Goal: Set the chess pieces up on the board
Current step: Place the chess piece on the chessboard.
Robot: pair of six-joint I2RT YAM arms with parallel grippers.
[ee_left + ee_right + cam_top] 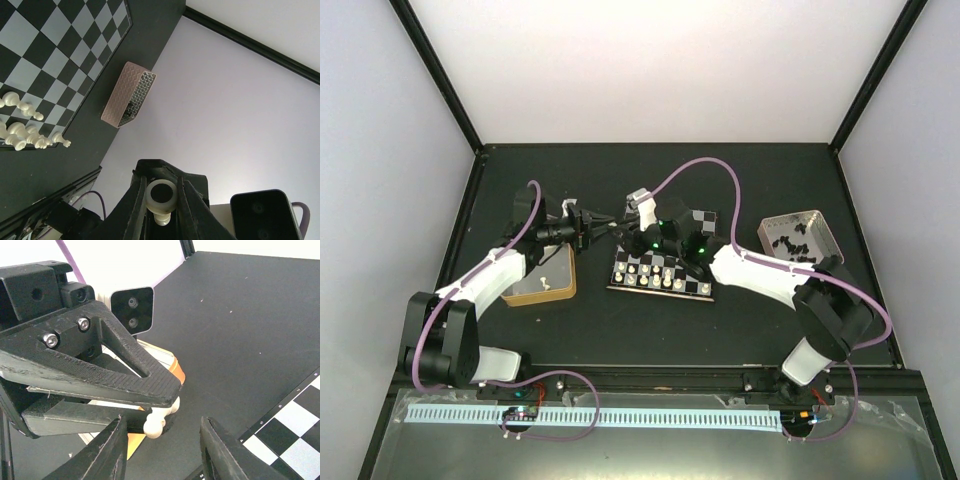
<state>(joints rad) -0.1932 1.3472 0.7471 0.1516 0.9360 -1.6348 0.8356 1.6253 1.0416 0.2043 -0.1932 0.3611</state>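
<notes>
While the left pincer (pixel 160 181) is pressed onto a cream-white piece (pixel 159 423), we find that piece held aloft above the counter (pixel 620 335), between the gold-sided tin (pixel 545 293) and the left side of the board (pixel 60 45). It is clamped by its body and lies sideways in the grip, its round base facing the left wrist camera.

We judge this to be a handover. The right pincer (pixel 163 434) stands spread, one finger to each side of the piece, neither touching it as far as we can tell. A sideways hold cannot stand a piece upright, which would explain passing it across for a better grasp.

On the board, a group of cream-white pieces (pixel 22 131) stands in the rows at the near edge. The squares beyond them in the left wrist view are bare. Black pieces (pixel 790 242) lie loose in the pinkish-silver tin (pixel 817 222), well apart on the board's right.

We rate the task as early. Risk noted: should the left pincer release before the right has gripped, the small piece would drop to the counter.
</notes>
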